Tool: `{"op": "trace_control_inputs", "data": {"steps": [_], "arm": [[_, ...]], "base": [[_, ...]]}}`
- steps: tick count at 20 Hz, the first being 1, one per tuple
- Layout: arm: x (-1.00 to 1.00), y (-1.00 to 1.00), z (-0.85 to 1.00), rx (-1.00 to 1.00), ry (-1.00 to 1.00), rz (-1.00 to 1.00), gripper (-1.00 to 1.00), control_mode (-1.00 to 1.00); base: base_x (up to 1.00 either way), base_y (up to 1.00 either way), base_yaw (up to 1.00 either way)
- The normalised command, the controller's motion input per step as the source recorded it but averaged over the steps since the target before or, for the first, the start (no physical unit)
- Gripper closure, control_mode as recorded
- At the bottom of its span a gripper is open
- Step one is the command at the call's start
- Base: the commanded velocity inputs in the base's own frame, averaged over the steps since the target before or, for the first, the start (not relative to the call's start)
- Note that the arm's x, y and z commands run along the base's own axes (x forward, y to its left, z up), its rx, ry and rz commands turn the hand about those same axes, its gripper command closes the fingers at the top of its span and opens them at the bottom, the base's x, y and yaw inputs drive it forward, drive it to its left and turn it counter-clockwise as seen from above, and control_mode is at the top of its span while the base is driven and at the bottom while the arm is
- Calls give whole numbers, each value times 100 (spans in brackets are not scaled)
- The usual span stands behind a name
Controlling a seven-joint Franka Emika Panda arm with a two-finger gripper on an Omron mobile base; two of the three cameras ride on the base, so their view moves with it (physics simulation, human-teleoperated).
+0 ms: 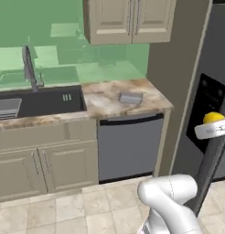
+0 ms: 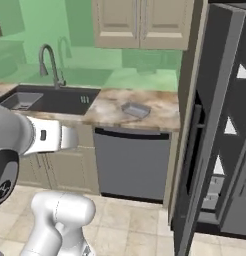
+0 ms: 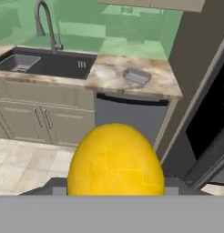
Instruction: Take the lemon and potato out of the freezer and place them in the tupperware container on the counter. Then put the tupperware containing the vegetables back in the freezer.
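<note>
Marbled surface [image 1: 105,98] runs along a green wall, with a dark sink [image 1: 41,101] and faucet [image 1: 29,68] to the left and a grey dishwasher front [image 1: 129,146] beneath. The tupperware container [image 1: 130,98] sits on the surface near its right end, well apart from the sink. The freezer [image 2: 215,130] stands open at the right, dark grey shelves visible in the right base view. The lemon [image 3: 115,161] is large and close in the hand view, held at the pincer [image 1: 214,129] beside the freezer door. Pincer is clenched on the lemon; its fingertips show on either side of the fruit.
</note>
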Motion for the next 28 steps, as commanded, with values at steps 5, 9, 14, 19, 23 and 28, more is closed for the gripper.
{"op": "trace_control_inputs", "data": {"steps": [5,9,14,19,23,28], "arm": [[0,0,0,0,0,0,100,100],[0,0,0,0,0,0,100,100],[0,0,0,0,0,0,100,100],[0,0,0,0,0,0,100,100],[0,0,0,0,0,0,100,100],[1,0,-5,0,5,-1,100,-100]], "base": [[100,56,-12],[100,18,-9],[100,0,-1],[87,0,-3],[91,0,-2],[29,0,-3]]}}
